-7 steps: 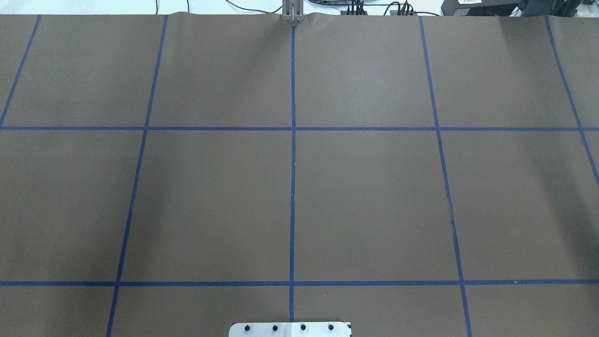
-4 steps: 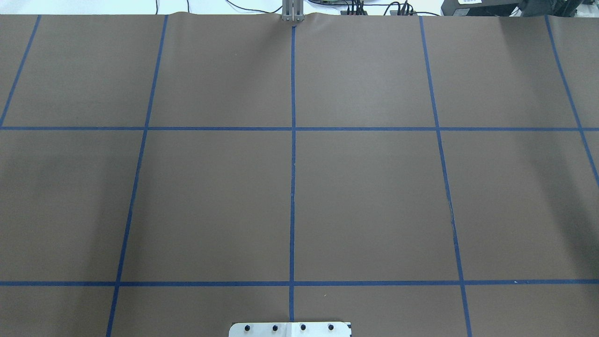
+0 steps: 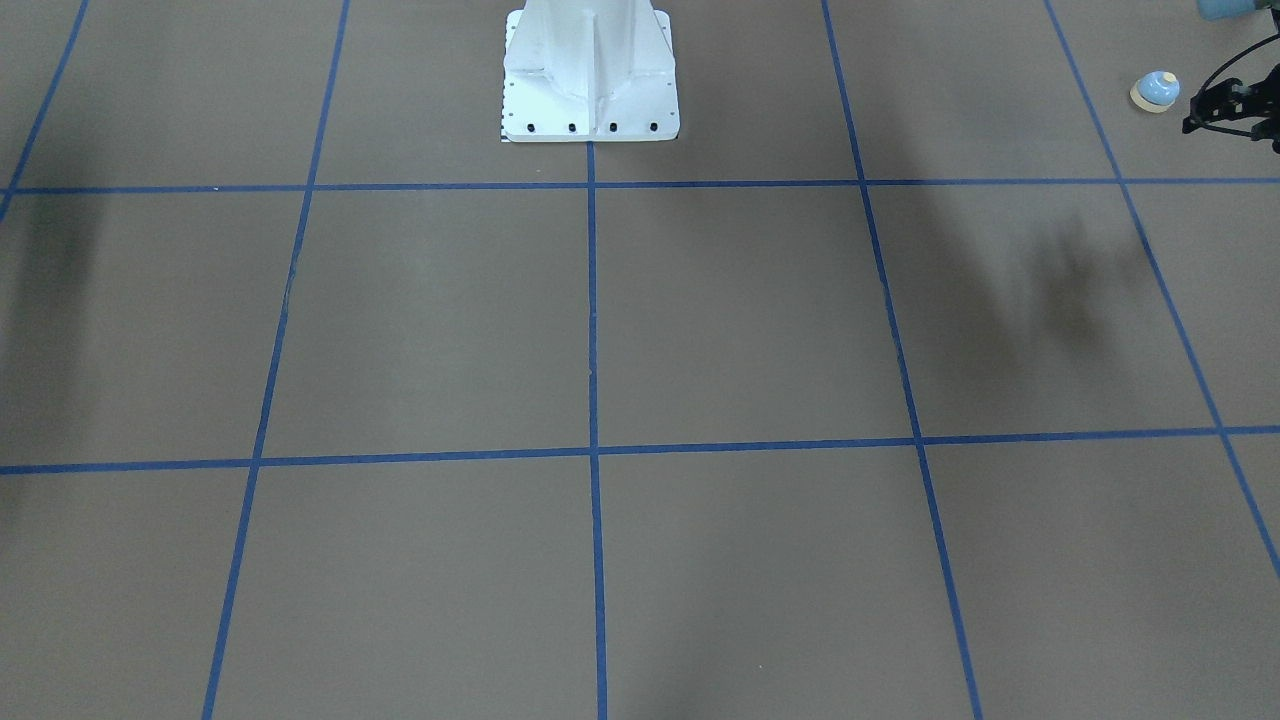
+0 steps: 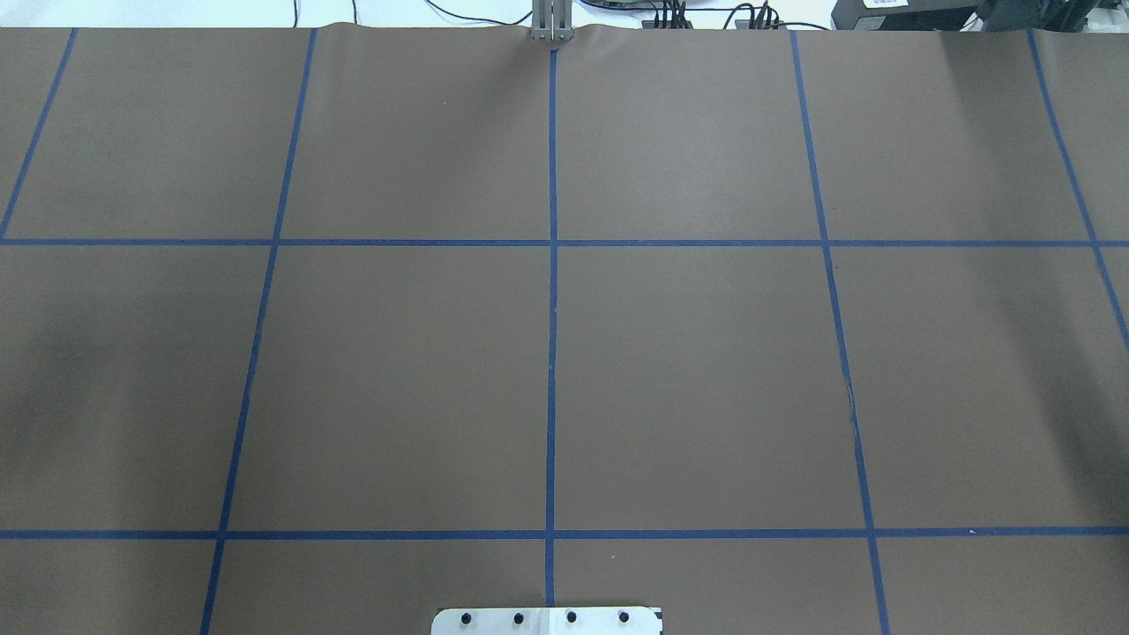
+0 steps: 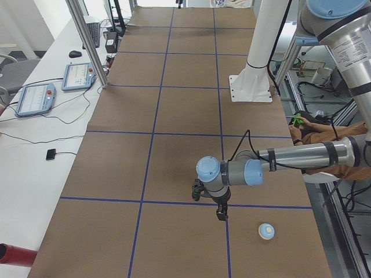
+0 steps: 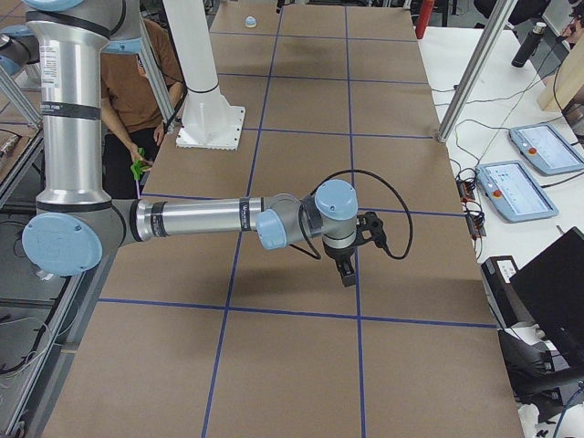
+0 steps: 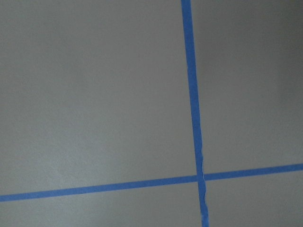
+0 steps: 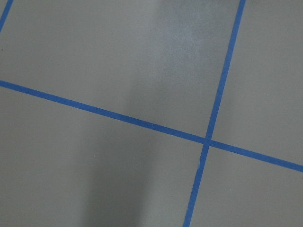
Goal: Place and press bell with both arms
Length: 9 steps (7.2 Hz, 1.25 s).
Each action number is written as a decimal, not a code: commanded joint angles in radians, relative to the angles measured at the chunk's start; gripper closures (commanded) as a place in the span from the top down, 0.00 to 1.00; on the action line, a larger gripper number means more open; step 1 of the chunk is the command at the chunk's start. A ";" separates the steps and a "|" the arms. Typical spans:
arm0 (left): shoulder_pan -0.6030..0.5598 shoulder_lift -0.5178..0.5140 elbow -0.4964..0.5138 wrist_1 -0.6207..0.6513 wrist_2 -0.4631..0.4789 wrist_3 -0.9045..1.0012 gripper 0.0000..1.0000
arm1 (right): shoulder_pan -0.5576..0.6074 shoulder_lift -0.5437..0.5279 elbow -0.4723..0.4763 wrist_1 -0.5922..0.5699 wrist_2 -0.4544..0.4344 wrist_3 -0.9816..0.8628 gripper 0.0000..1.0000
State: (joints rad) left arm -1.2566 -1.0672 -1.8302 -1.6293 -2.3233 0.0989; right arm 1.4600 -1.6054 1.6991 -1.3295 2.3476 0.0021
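Observation:
The bell (image 3: 1155, 91), light blue with a cream base, stands upright on the brown table at the far left end; it also shows in the exterior left view (image 5: 266, 231) and, tiny, in the exterior right view (image 6: 250, 20). My left gripper (image 5: 221, 213) points down above the table, apart from the bell, a short way from it. In the front-facing view the left gripper (image 3: 1215, 105) is cut by the frame edge, so I cannot tell its state. My right gripper (image 6: 347, 272) hangs over the table's right part, seen only from the side; it is open.
The white pedestal (image 3: 590, 80) stands at the robot's edge. Blue tape lines (image 4: 552, 265) grid the table. A person (image 6: 137, 91) sits behind the robot. Tablets (image 5: 35, 98) and a red cylinder (image 5: 14, 255) lie on the side bench. A metal post (image 4: 552, 22) stands at the far edge.
Only a faint shadow on the table's left side in the overhead view has shifted. No arm or bell shows in that view.

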 commanded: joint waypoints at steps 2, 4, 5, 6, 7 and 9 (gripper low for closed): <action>0.121 0.093 0.057 -0.158 0.031 0.001 1.00 | -0.053 0.024 -0.013 0.006 -0.002 0.005 1.00; 0.201 0.099 0.075 -0.161 0.031 -0.005 1.00 | -0.070 0.022 -0.013 0.006 0.004 0.030 1.00; 0.219 0.099 0.115 -0.191 0.031 -0.005 1.00 | -0.078 0.024 -0.012 0.007 0.004 0.030 1.00; 0.230 0.099 0.152 -0.229 0.028 -0.007 1.00 | -0.079 0.024 -0.012 0.007 0.012 0.030 1.00; 0.249 0.099 0.154 -0.245 0.022 -0.011 1.00 | -0.079 0.022 -0.010 0.007 0.041 0.030 1.00; 0.298 0.095 0.157 -0.265 0.001 -0.082 1.00 | -0.084 0.022 -0.010 0.007 0.058 0.030 1.00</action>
State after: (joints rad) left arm -0.9917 -0.9696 -1.6782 -1.8756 -2.3108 0.0647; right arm 1.3792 -1.5829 1.6886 -1.3223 2.3955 0.0321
